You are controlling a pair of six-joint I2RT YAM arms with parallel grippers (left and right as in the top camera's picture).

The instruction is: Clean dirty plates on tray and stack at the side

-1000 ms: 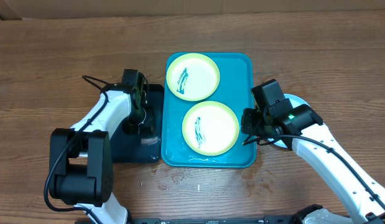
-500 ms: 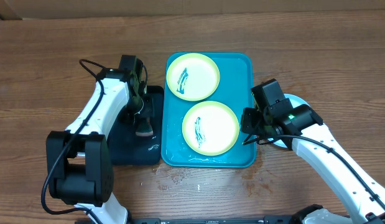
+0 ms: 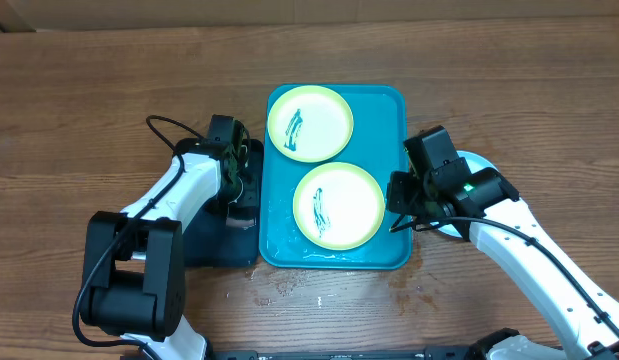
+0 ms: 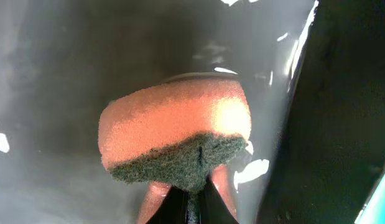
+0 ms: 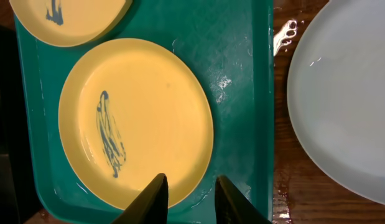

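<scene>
Plates (image 3: 337,205): both still smeared on tray (image 3: 389,110).
Left gripper (image 4: 191,188): clamping sponge (image 4: 173,140), shifted toward tray; scrubbing looks imminent.
Right gripper (image 5: 191,194): parted, empty, unmoved.

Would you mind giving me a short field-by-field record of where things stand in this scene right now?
tray: turquoise, middle of the table
far plate: on tray, blue smear
near plate: on tray, blue smear
third plate: on table right of tray, no smear visible
left gripper: shut on sponge, over black tray
right gripper: open, above near plate's rim
</scene>
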